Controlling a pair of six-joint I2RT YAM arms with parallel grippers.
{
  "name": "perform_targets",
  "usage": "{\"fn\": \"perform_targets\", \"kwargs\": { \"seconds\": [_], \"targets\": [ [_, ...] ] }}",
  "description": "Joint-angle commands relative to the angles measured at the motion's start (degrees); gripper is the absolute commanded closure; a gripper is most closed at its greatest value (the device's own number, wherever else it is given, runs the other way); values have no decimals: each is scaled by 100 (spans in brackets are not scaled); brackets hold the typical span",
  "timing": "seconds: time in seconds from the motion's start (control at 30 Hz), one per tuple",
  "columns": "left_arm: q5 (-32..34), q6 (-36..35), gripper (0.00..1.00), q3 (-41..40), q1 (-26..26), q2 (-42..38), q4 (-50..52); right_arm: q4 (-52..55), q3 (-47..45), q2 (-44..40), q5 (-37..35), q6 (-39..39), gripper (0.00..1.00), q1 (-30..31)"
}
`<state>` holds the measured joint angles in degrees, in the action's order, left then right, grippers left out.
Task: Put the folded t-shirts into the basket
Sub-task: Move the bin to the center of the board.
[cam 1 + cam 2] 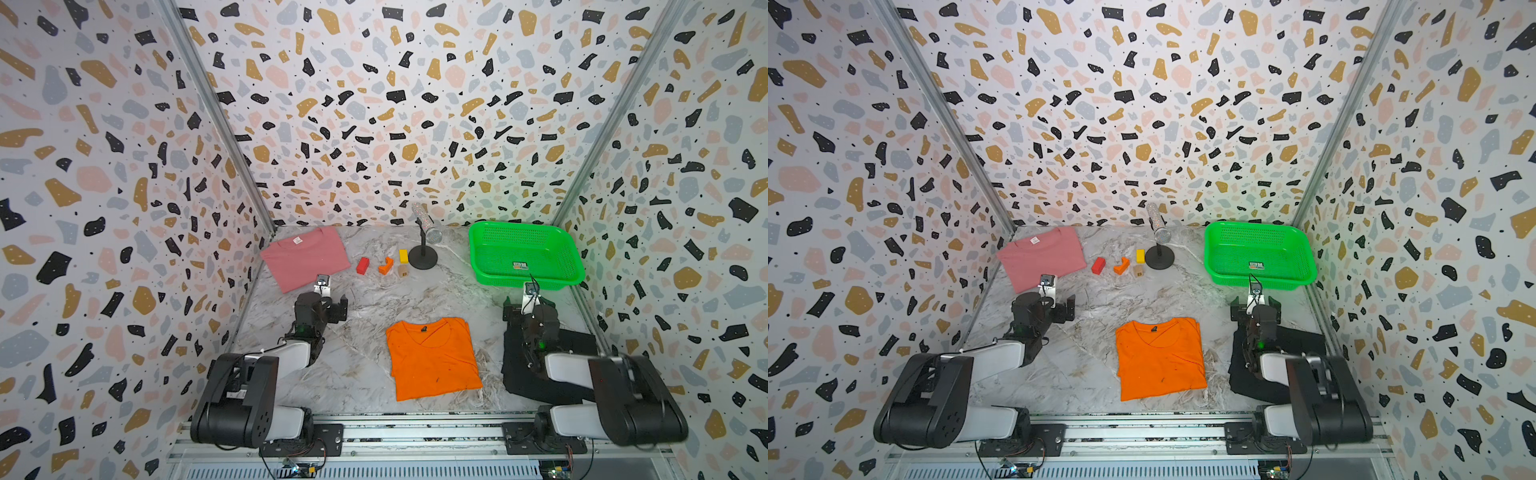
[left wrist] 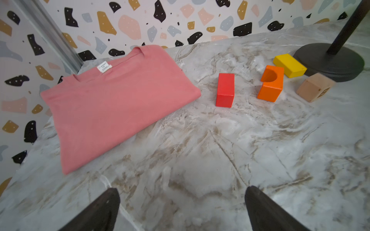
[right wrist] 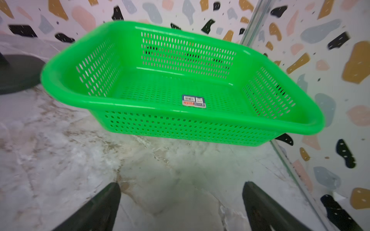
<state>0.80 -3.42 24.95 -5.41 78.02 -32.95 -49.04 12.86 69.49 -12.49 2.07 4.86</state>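
The pink folded t-shirt (image 1: 305, 257) (image 2: 116, 104) lies flat at the back left. An orange one (image 1: 432, 357) (image 1: 1158, 357) lies front centre. A black one (image 1: 515, 374) (image 1: 1239, 378) lies front right, mostly under my right arm. The green basket (image 1: 515, 235) (image 1: 1252, 235) (image 3: 180, 112) stands empty at the back right. My left gripper (image 2: 182, 192) is open over bare table just off the pink shirt's near corner. My right gripper (image 3: 181, 186) is open over bare table in front of the basket's near wall. Neither holds anything.
Between pink shirt and basket lie a red block (image 1: 363, 265), an orange block (image 1: 386, 266), a yellow block (image 1: 403, 255) and a tan cube (image 1: 402, 271). Beside them is a black microphone stand (image 1: 423, 255). Patterned walls close in the back and both sides.
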Motion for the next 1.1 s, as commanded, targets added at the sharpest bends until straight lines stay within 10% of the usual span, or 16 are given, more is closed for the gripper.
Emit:
{"fn": "perform_targets", "kwargs": {
  "seconds": [0.0,0.17,0.27,0.57,0.77,1.07],
  "targets": [
    [-693,-354,0,548,13,-171,1156,1316,177,-1484,-101,-445,0,-12],
    [-1629,-957,0,1654,13,-146,3252,3711,1167,-2480,-450,-1722,0,-12],
    [-1884,-1139,0,2632,14,-35,4565,5407,1650,-2516,-1148,-3994,0,-18],
    [-4119,-2199,0,4839,14,857,7935,6983,3633,-858,739,-3132,0,-14],
    [-4226,-1840,0,5127,14,1560,8352,8100,5137,517,1876,-2543,10,93],
    [-3703,-1686,0,4958,14,1524,8122,8962,7479,2590,1584,-1678,20,731]
  ]
}}
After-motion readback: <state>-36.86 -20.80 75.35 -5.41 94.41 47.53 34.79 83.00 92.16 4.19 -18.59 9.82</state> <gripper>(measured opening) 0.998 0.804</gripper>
